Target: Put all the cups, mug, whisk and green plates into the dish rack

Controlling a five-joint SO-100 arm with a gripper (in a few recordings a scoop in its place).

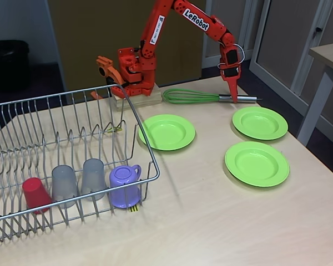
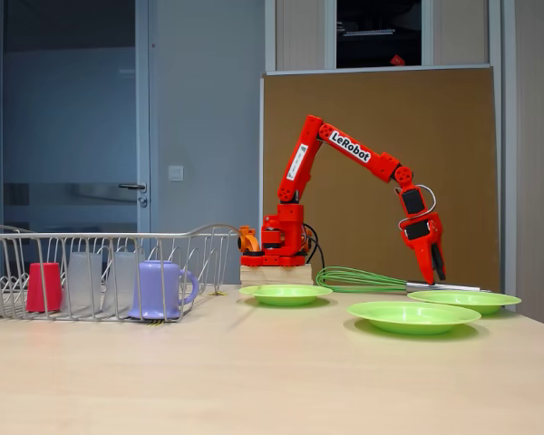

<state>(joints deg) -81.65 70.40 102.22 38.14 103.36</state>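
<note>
Your jaws look part open just over the silver handle of the whisk, with the gripper pointing down at the table. Three green plates lie near, and the dish rack with cups and mug stands well apart.

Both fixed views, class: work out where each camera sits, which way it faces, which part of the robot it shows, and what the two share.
A fixed view: raised at the table's front, looking down over the dish rack toward the arm, whose claw points at the whisk.
A fixed view: near table height, looking level across at the whole arm and claw.
Shared: rack, mug, whisk, three green plates.
</note>
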